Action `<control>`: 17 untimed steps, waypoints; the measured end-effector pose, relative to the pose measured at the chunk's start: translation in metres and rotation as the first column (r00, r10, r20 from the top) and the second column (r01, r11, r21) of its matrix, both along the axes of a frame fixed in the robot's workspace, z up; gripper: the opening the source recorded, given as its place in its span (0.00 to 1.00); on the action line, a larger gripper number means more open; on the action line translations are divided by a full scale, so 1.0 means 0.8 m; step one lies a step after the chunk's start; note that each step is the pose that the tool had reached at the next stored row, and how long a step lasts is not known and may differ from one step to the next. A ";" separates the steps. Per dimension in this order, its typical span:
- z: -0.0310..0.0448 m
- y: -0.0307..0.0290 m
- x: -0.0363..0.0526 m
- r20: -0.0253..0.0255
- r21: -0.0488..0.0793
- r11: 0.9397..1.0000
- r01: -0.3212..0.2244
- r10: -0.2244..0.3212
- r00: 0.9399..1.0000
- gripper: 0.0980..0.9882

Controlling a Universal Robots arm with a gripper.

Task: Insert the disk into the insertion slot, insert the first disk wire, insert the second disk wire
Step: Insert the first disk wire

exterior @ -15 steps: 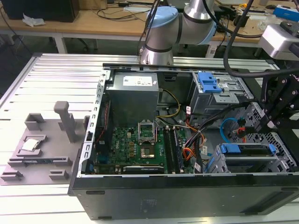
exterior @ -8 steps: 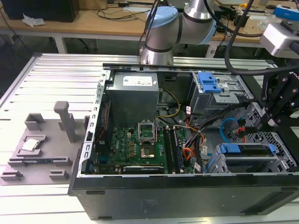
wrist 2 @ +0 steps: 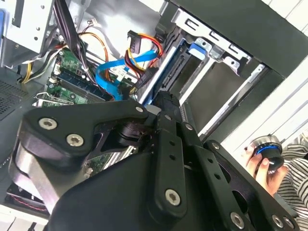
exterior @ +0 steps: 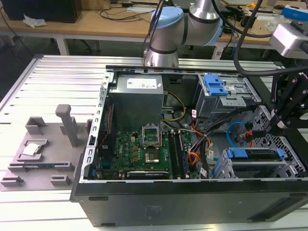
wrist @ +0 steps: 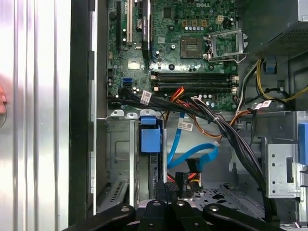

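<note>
The disk, silver in a blue caddy, sits inside the insertion slot, the low grey cage at the exterior view's right. My gripper hangs at the disk's rear end. In both wrist views my gripper looks shut on nothing, beside the small black plug of the first disk wire, an orange, red and black bundle. The second disk wire, a smooth blue cable, loops just beside the fingers.
A taller metal cage with a blue latch stands behind the slot. The motherboard and power supply fill the case's middle. A thick black cable bundle crosses nearby. A person's hand holds a round object outside the case.
</note>
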State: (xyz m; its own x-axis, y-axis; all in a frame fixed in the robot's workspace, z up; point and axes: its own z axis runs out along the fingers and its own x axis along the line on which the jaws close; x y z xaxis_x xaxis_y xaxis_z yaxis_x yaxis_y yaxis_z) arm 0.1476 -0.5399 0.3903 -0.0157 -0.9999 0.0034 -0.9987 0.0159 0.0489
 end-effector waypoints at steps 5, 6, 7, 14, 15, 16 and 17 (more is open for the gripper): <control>-0.0037 0.0141 0.004 0.000 0.000 1.000 0.000 0.000 1.000 0.01; -0.0050 0.0163 0.005 0.000 0.000 1.000 0.000 0.000 1.000 0.01; -0.0079 0.0175 0.006 0.000 0.000 1.000 0.000 0.000 1.000 0.01; -0.0112 0.0177 0.006 0.000 0.000 1.000 0.000 0.000 1.000 0.02; -0.0114 0.0177 0.006 0.000 0.000 1.000 0.000 0.000 1.000 0.15; -0.0114 0.0177 0.006 0.000 0.000 1.000 0.000 0.000 1.000 0.15; -0.0116 0.0177 0.006 0.000 0.000 1.000 0.000 0.000 1.000 0.15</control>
